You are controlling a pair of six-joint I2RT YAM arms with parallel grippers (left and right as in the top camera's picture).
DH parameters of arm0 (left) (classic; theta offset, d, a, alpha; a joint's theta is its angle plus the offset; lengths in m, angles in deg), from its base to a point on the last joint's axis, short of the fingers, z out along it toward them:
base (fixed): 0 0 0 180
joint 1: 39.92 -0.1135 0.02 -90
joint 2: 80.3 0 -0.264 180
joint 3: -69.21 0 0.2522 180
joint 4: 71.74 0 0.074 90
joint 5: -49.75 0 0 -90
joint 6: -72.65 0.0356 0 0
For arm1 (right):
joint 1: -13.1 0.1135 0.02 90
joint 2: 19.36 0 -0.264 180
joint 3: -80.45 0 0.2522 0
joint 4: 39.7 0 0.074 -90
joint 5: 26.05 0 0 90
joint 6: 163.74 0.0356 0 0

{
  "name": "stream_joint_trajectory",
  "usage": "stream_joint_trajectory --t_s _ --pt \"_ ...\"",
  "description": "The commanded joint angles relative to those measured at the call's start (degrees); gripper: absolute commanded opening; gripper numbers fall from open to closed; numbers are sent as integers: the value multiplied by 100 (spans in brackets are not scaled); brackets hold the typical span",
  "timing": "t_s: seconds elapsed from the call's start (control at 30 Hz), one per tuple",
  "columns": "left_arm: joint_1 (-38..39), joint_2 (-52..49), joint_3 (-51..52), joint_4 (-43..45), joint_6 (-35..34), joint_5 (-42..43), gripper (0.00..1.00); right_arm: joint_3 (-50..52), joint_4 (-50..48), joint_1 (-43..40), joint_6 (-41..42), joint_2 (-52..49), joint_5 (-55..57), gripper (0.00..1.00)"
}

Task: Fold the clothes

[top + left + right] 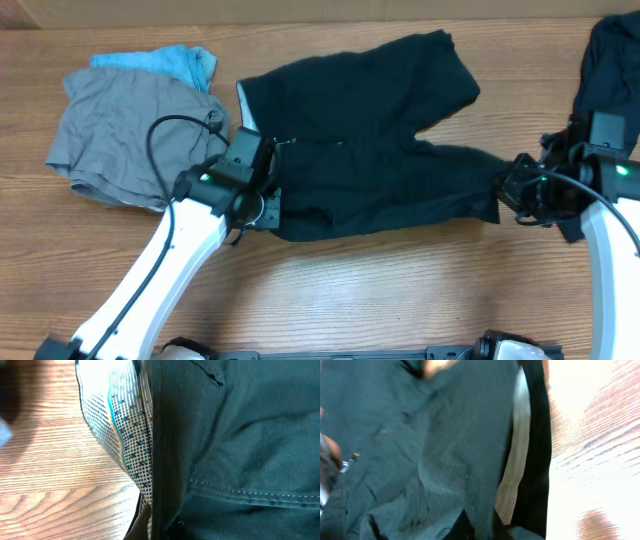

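Looking around first: a grey garment [125,130] lies bunched on the left of the table [400,290], with a light-blue garment [165,62] tucked against its far edge. The grey one sits just beside my left arm and close to the waistband I'm at, so that side is crowded. A second black garment [612,60] is heaped at the far right corner, just behind my right arm.

The black shorts [370,130] are spread in the middle of the table. Their long axis runs left to right. The waistband faces left and the two legs point right: one splays toward the far edge, the other stretches straight out to my right arm.

The left fingers [268,208] are at the waistband edge. The left wrist view is filled with dark cloth and a pale patterned lining [125,435], with no fingers in sight, but they are shut and have hold of the waistband.

The right fingers [515,190] are at the hem of the near leg. That wrist view is blurred black cloth with a pale ribbed strip [515,460], but they are shut too.
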Motion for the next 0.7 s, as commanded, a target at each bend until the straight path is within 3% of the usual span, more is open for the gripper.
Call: stream_joint_trajectory --t_s 0.0,0.2,0.37,0.67 --pt "11 734 -160 -35 -129 -4 4 -568 208 -48 24 581 -22 4" --pt "28 1200 -162 -216 -225 358 4 -1093 732 -48 15 1071 415 4" --pt "514 1373 -162 -339 -291 208 4 -1958 1071 -48 -68 1246 673 4" --pt "1462 1379 -162 -271 -765 114 4 -2184 723 -48 -219 1226 669 4"
